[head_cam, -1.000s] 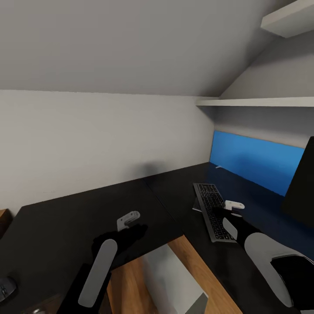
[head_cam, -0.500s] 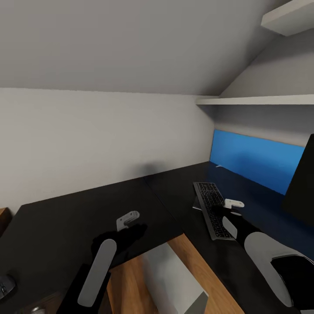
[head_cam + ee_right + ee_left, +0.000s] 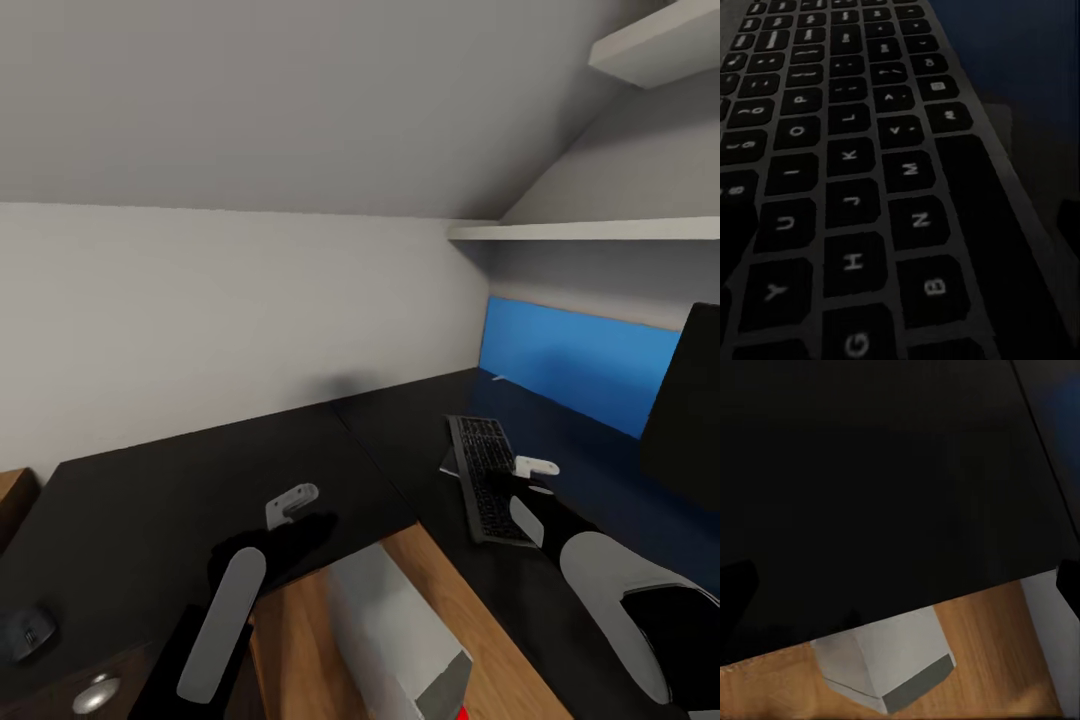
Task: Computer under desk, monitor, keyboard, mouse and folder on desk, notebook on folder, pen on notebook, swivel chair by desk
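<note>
My right gripper (image 3: 500, 487) sits low over the keyboard (image 3: 488, 478), at its near end, and from my right wrist the keyboard (image 3: 862, 187) shows close up, letter keys running away from me. Whether those fingers are spread or closed, I cannot tell; they are dark against dark keys. The keyboard lies flat on the desk (image 3: 200, 480), with the glossy black top all around it and a pale thin sheet peeking out just beside its left edge. Beyond the keyboard stands the desk's blue back panel (image 3: 580, 362), and to the right of the keyboard rises the black front of the monitor (image 3: 685, 410), near it but apart. Two white wall shelves (image 3: 590, 231) hang above the panel under the sloped ceiling.

My left gripper (image 3: 290, 508) hovers over the desk's inner corner, well to the left of the keyboard. Its fingers I cannot judge either: my left wrist shows dark shapes at the picture's edges. Below that corner, on the wood floor, stands the grey computer (image 3: 400, 630), and my left wrist sees the computer (image 3: 889, 664) partly tucked under the desk edge (image 3: 892, 495). The mouse (image 3: 28, 630) rests on the desk far left of the keyboard, near a round silver drawer knob (image 3: 97, 692).
</note>
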